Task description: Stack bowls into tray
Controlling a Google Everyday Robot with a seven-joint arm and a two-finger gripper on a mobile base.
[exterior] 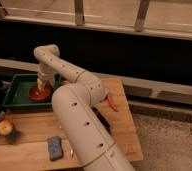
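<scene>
A green tray (13, 98) sits at the far left of the wooden table. A red-orange bowl (39, 93) lies inside it, toward its right side. My white arm reaches from the lower right across the table into the tray. My gripper (40, 86) hangs directly over the bowl and touches or nearly touches its inside. No second bowl shows.
An apple (5, 127) lies at the table's left edge. A blue-grey sponge (54, 147) lies near the front edge. An orange-red item (111, 102) lies to the right of my arm. A dark wall and a window ledge run behind the table (121, 125).
</scene>
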